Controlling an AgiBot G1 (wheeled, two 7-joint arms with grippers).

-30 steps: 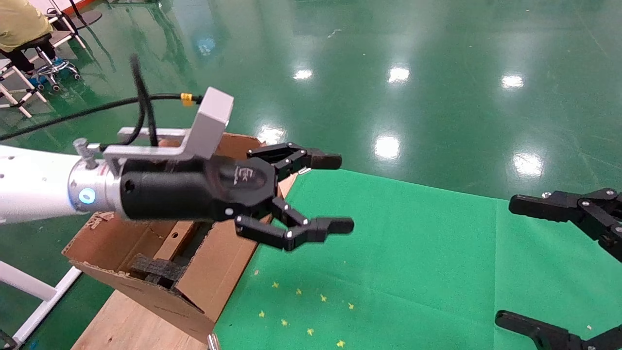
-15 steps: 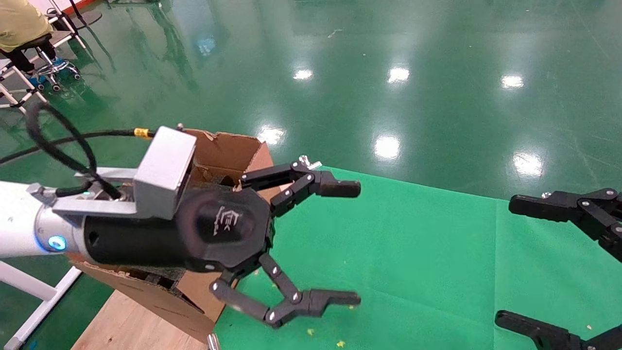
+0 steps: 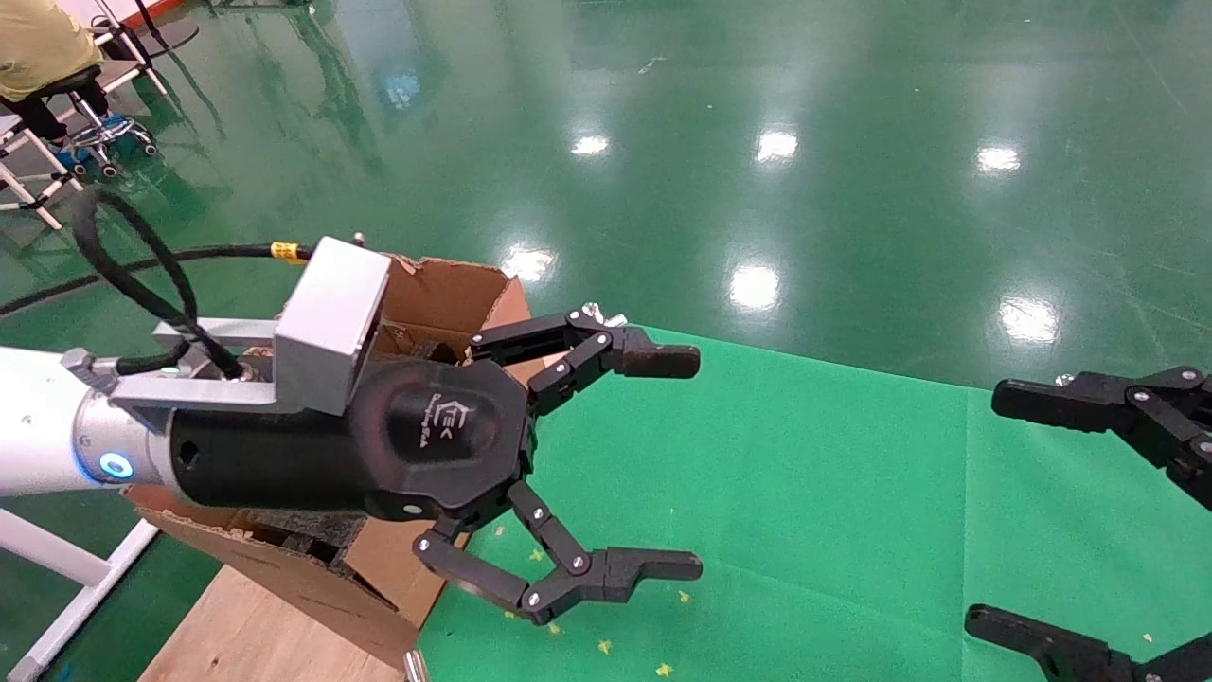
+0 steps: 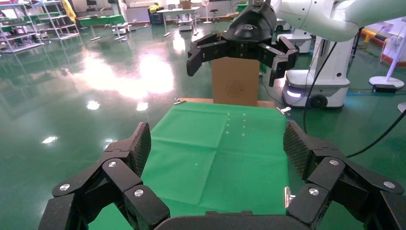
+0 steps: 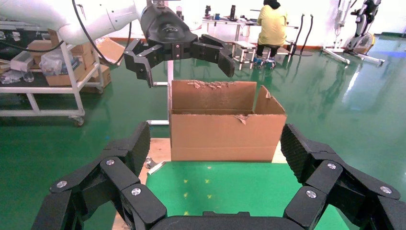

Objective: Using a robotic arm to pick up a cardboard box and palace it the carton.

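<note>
The carton [image 3: 454, 294] stands open at the table's left end, with ragged flap edges and black foam [image 3: 308, 542] inside; the right wrist view shows its side [image 5: 225, 134]. The robotic arm, my left one, holds its gripper [image 3: 677, 462] in front of the carton, above the green cloth [image 3: 805, 493]. Its jaws are wide open and empty, as the left wrist view [image 4: 218, 148] also shows. The small taped cardboard box is not in view. My right gripper [image 3: 999, 511] is open and empty at the right edge.
An upright brown box with a round mark [image 4: 235, 88] stands at the table's right end, behind my right gripper. Bare wood [image 3: 246, 635] lies under the carton. A seated person [image 3: 38, 47] is far left. A white frame [image 3: 76, 568] stands beside the table.
My left gripper has risen slightly and moved toward the near side of the table, rolling as it went. Its jaws have stayed wide open. My right gripper has not moved.
</note>
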